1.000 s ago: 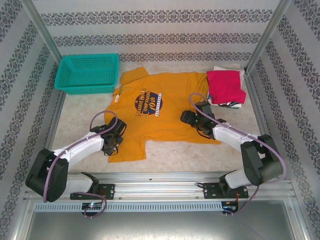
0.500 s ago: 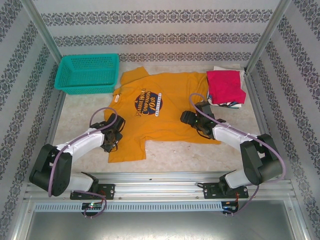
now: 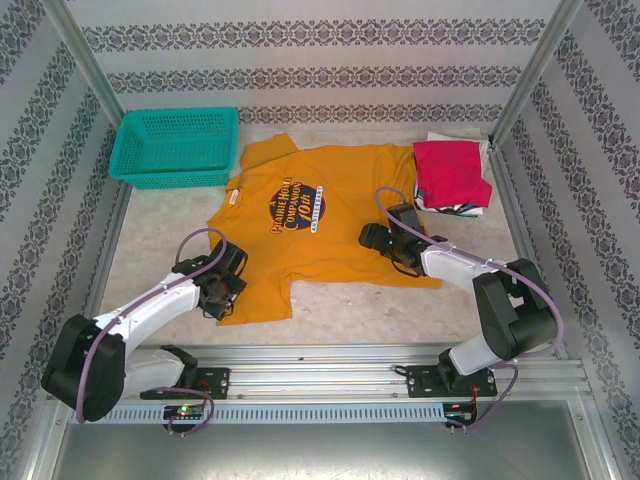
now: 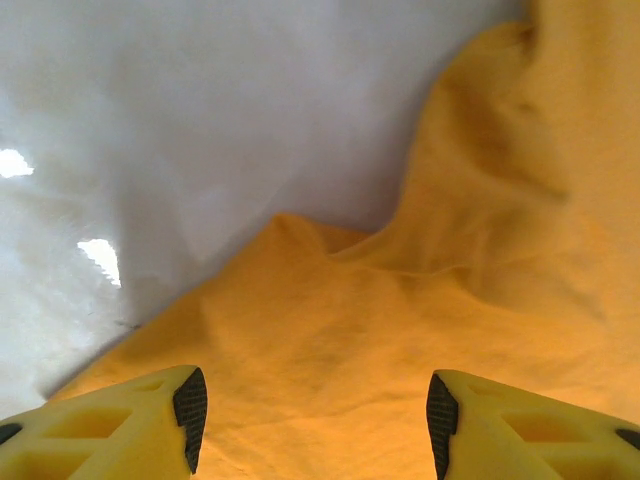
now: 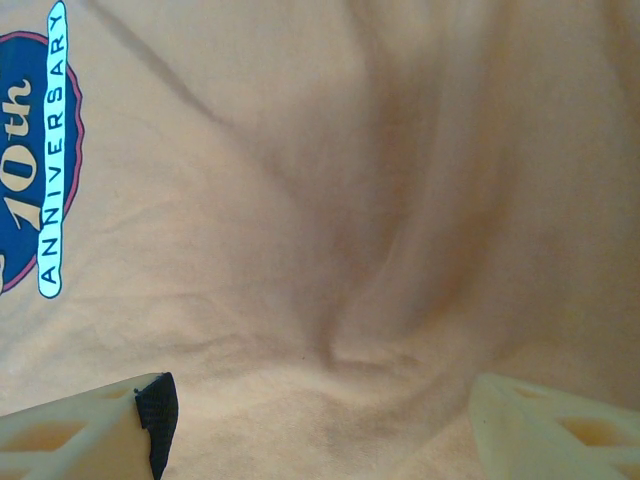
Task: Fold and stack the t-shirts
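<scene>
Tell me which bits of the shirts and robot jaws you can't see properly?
- Top view: shirts under the crimson-red shirt show just edges; number unclear.
- Top view: lettering on the orange shirt is too small to read fully.
- Right wrist view: the left edge cuts off the print.
- Left wrist view: the bottom edge cuts off the left jaws.

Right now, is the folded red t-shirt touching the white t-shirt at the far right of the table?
Touching. The top external view shows the red t-shirt lying directly on the white t-shirt, whose edges stick out from beneath it.
</scene>
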